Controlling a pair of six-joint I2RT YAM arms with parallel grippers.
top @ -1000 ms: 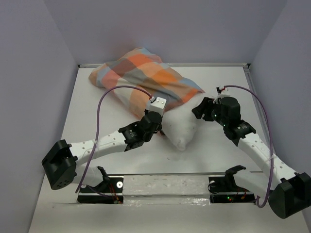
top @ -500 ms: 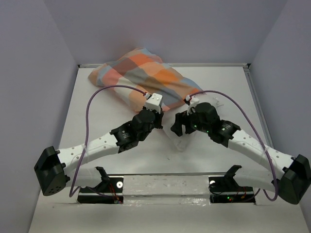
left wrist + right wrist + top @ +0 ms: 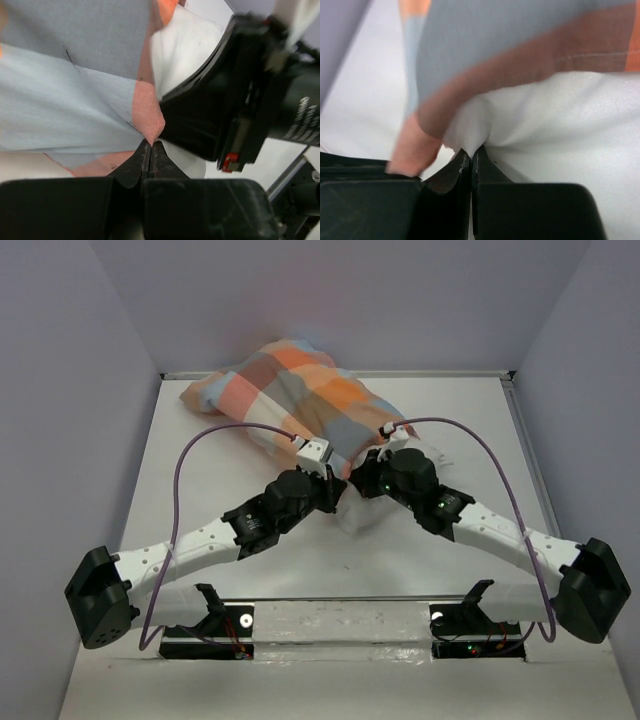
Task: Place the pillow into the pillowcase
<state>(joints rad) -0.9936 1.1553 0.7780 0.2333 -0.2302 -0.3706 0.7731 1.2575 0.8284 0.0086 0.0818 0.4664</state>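
- Top view: the pillowcase lies at the far side of the table, bulging, its open end towards the arms. A bit of the pillow shows under both hands. The left hand and right hand meet just beside each other at that opening.
- Left wrist view: the left hand is pressed together, pinching a peach corner of the pillowcase. The white pillow lies behind, the right hand close by.
- Right wrist view: the right hand is pressed together, pinching a pucker of the pillow, just under the pillowcase hem.
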